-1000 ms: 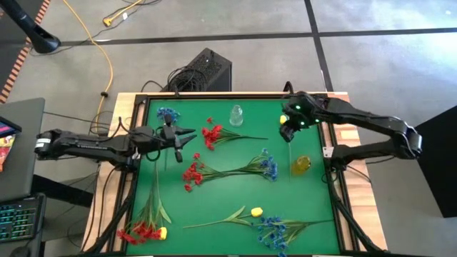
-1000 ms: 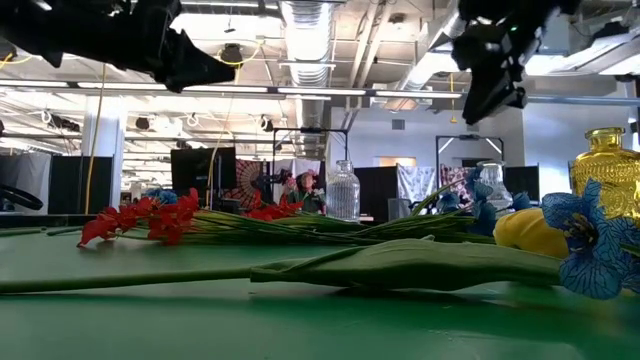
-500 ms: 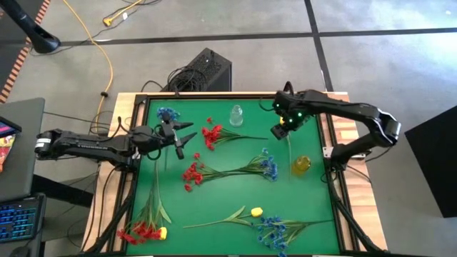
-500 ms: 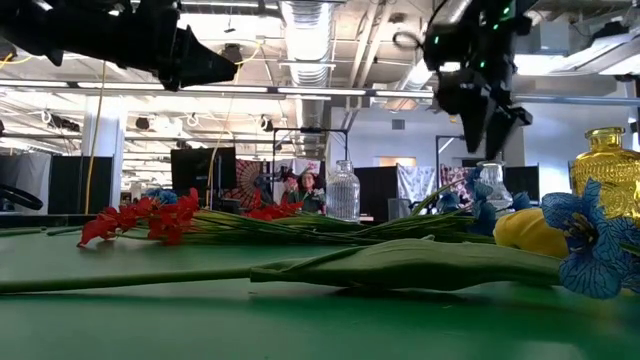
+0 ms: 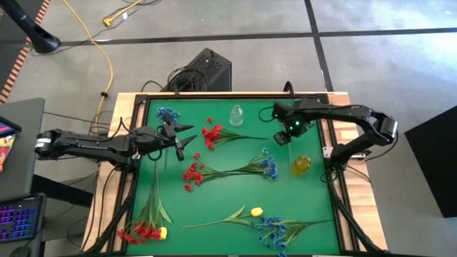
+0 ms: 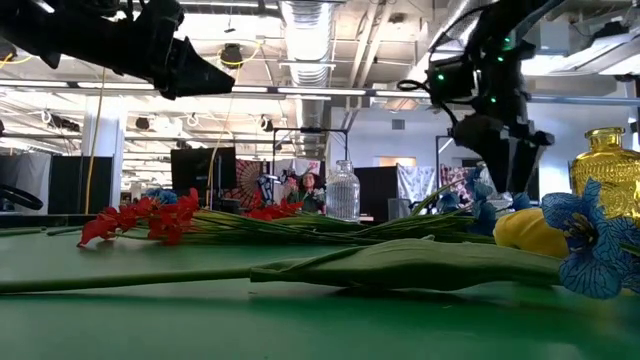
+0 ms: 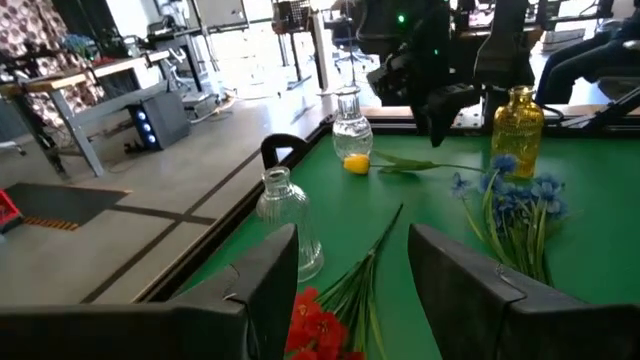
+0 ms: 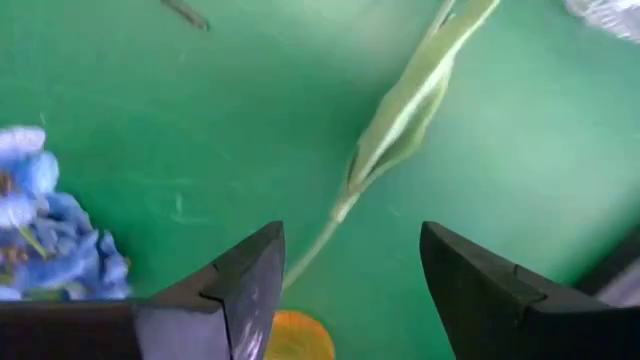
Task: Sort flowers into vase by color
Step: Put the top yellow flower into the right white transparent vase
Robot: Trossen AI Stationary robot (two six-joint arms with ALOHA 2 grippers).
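flowers (image 5: 230,171): red, blue, yellow sprays lying flat | left end effector (image 5: 187,136): spread, empty | right end effector (image 5: 280,138): spread, empty

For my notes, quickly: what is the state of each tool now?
Left tool: open, holding nothing.
Right tool: open, empty, above a green stem.

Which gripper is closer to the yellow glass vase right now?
The right gripper. It hovers open just up-table of the yellow glass vase, above a yellow tulip stem. The left gripper hangs open across the mat, near the red flowers.
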